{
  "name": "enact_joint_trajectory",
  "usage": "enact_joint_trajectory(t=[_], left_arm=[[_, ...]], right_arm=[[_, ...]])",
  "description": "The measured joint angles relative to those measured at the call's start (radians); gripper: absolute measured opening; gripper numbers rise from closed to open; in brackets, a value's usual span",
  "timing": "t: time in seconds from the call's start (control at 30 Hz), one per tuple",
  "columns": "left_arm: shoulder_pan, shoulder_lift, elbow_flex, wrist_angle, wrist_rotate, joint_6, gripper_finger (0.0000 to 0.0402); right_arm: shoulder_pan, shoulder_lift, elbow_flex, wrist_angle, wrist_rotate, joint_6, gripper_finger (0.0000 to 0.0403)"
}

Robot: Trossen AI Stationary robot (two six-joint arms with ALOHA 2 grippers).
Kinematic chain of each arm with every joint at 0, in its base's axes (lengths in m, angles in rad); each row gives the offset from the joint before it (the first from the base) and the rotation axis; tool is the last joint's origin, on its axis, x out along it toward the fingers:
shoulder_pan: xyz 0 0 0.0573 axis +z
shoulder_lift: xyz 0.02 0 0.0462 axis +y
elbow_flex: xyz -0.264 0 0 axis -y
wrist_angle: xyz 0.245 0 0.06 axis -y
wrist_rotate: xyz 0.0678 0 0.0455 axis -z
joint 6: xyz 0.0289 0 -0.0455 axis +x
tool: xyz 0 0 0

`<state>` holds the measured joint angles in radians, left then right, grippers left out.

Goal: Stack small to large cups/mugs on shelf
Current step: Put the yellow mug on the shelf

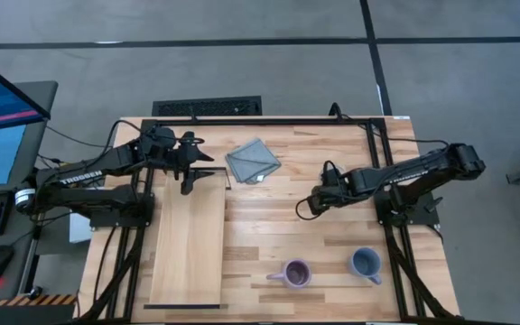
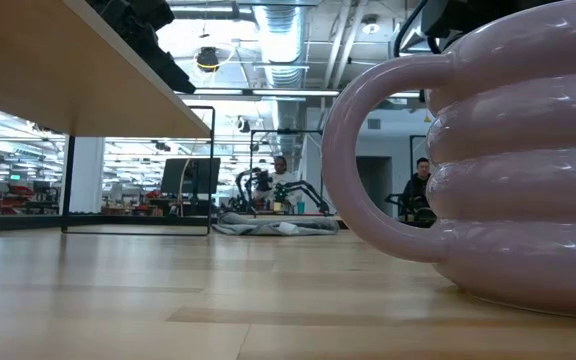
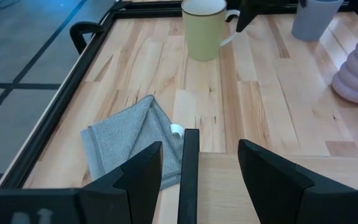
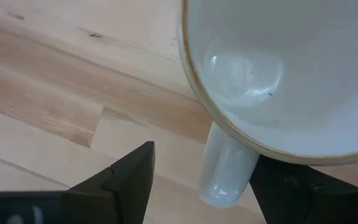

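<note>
The cream-white mug (image 4: pixel 278 68) stands upright on the tabletop, seen from above in the right wrist view. My right gripper (image 4: pixel 201 168) points down over it, open, one finger on either side of the mug's handle (image 4: pixel 225 177); I see no touch. In the high view this gripper (image 1: pixel 312 204) covers the mug. The purple mug (image 1: pixel 296 273) and the grey-blue mug (image 1: pixel 366 263) stand upright near the front edge. My left gripper (image 1: pixel 197 176) hangs open and empty above the far end of the shelf (image 1: pixel 188 244).
A folded grey cloth (image 1: pixel 253 161) lies on the tabletop to the right of the shelf's far end and of my left gripper (image 3: pixel 197 168). The shelf board (image 2: pixel 68 70) stands raised on thin dark legs. Bare tabletop lies between the shelf and the mugs. People (image 2: pixel 423 190) sit far behind.
</note>
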<state>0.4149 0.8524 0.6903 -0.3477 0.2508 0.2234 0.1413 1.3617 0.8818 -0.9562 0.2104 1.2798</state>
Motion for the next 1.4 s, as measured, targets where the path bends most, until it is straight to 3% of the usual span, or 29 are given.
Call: enact_joint_trajectory(t=[0.6, 1.17, 1.4], left_arm=[[0.0, 0.0, 0.0, -0.003, 0.0, -0.002, 0.0203], [0.0, 0.0, 0.0, -0.004, 0.0, -0.002, 0.0203], [0.0, 0.0, 0.0, -0.004, 0.0, -0.002, 0.0203]], right_arm=[[0.0, 0.0, 0.0, -0.068, 0.03, 0.082, 0.0256], [0.0, 0.0, -0.002, -0.064, 0.053, 0.046, 0.0087], [0.0, -0.001, -0.002, -0.068, 0.053, 0.003, 0.0074]])
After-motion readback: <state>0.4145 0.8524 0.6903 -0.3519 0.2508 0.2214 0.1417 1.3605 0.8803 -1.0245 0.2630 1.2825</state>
